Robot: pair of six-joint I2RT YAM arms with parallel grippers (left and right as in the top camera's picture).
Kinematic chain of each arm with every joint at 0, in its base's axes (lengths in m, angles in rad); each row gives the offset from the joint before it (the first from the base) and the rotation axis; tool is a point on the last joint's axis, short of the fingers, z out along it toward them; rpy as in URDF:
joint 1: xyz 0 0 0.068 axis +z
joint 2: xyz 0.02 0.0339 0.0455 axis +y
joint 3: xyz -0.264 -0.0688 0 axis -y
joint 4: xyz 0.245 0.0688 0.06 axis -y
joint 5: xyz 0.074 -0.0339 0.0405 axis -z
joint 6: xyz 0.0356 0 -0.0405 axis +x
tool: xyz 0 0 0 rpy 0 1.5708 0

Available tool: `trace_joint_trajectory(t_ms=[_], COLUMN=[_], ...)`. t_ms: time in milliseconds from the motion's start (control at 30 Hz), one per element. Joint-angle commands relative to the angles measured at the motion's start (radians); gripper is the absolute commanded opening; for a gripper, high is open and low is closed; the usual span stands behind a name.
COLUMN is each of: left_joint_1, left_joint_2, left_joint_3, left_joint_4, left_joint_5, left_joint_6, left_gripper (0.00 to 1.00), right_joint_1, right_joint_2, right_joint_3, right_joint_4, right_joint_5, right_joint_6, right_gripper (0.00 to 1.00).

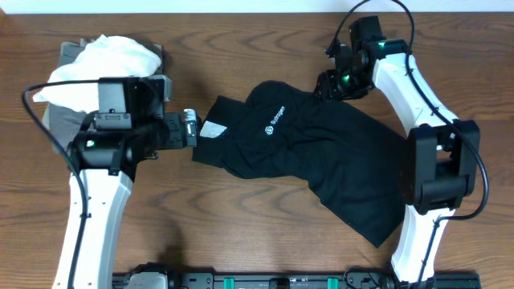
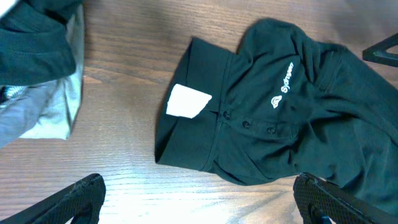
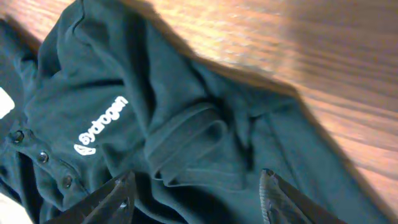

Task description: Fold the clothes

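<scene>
From above, the black shirt (image 1: 305,152) lies rumpled in the middle of the worktop (image 1: 241,241), with its collar to the left. The left arm reaches in from the left side, and the left pincer (image 1: 190,128) is just beside the collar. The right arm bends in from the far right, and the right pincer (image 1: 327,84) hangs over the top sleeve. A white garment (image 1: 104,56) lies on a grey garment (image 1: 55,120) near the left arm. A wide swing could drag them along.

From the left wrist, the fingers (image 2: 78,196) are wide open and hold nothing. The neck label (image 2: 186,101) is ahead. Pinching only one layer could bunch the shirt.

From the right wrist, the fingers (image 3: 115,199) are apart and empty. A doubled-over sleeve cuff (image 3: 186,140) lies just ahead. Grabbing too many layers there could make a lumpy fold.
</scene>
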Motion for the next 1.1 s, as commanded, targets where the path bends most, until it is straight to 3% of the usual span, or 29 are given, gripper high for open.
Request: trace_joint_trajectory(t_ms=[0,200,233,300,367,533,767,967,1033,1067], left_joint_1=[-0.005,-0.005,-0.005,-0.005,-0.005,-0.005,-0.005,-0.005,-0.005,-0.005], left_joint_2=[0.02,0.024,0.024,0.024,0.024,0.024,0.024,0.024,0.024,0.024], left_joint_3=[0.018,0.018,0.018,0.018,0.018,0.018,0.018,0.018,0.018,0.018], left_joint_4=[0.0,0.0,0.0,0.0,0.0,0.0,0.011,0.015,0.014,0.014], left_joint_5=[-0.009,-0.009,-0.009,-0.009,-0.009,-0.009,-0.009,-0.009,-0.009,-0.009], left_joint_6=[0.01,0.01,0.01,0.01,0.01,0.01,0.01,0.01,0.009,0.009], left_gripper=[0.98,0.98,0.98,0.98,0.98,0.98,0.98,0.98,0.98,0.98], right_joint_1=[0.041,0.074,0.079,0.087,0.088,0.066,0.016,0.002,-0.001,-0.004], right_joint_2=[0.051,0.124,0.13,0.135,0.128,0.069,0.031,0.032,0.032,0.032], right_joint_3=[-0.007,-0.008,-0.008,-0.008,-0.005,0.001,0.001,0.001,0.002,0.001], right_joint_4=[0.011,0.063,0.08,0.119,0.2,0.441,0.837,0.947,0.915,0.889], right_joint_5=[0.002,0.014,0.011,-0.006,-0.083,-0.151,-0.15,-0.011,0.024,0.027], right_joint_6=[0.07,0.152,0.163,0.176,0.156,0.126,0.127,0.158,0.157,0.156], right_gripper=[0.63,0.55,0.48,0.17,0.03,0.01,0.01,0.04,0.51,0.6])
